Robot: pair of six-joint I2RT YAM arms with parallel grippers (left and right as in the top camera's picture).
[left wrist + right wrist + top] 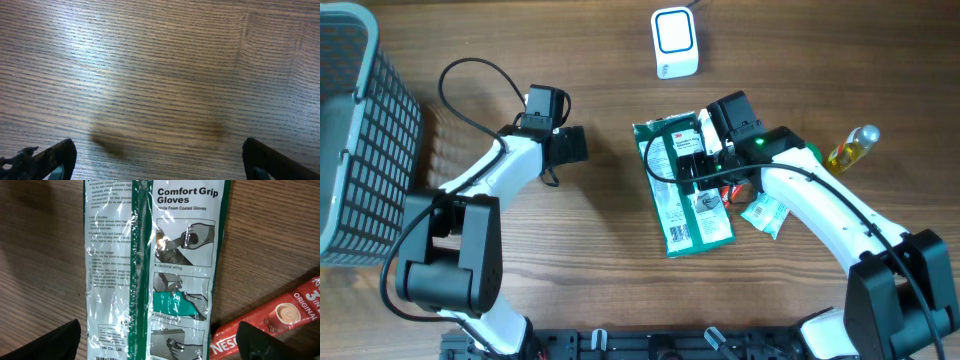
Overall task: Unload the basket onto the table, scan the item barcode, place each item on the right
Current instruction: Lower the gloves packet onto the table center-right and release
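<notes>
Centre-right of the wooden table (590,260): glove packet (672,205), green and white, lying flat, long axis running away from me with a slight tilt. Printed back faces up; the right wrist view reads "Comfort Grip Gloves" above small pictures of a gloved hand. Print in the lower corner too small to make out. Right end effector (157,325) hangs directly over the packet, fingers (55,340) spread wide to either side, nothing held between them, packet's clear film catching the light below. Red Nescafé 3-in-1 sachet (270,325) lies slanted just beside the packet's right edge, one end tucked close against it. From overhead, a small pale sachet (765,214) sits near that same side, partly under the right arm. Yellow bottle (852,148) standing upright further right, well apart from the packet. White scanner unit (675,42), blue-rimmed square face up, stands at the far edge of the table, beyond the packet and clear of it. Left end effector (160,141) is open as well, over bare wood left of the packet, touching nothing. Grey wire basket (360,130) at the far left edge.
</notes>
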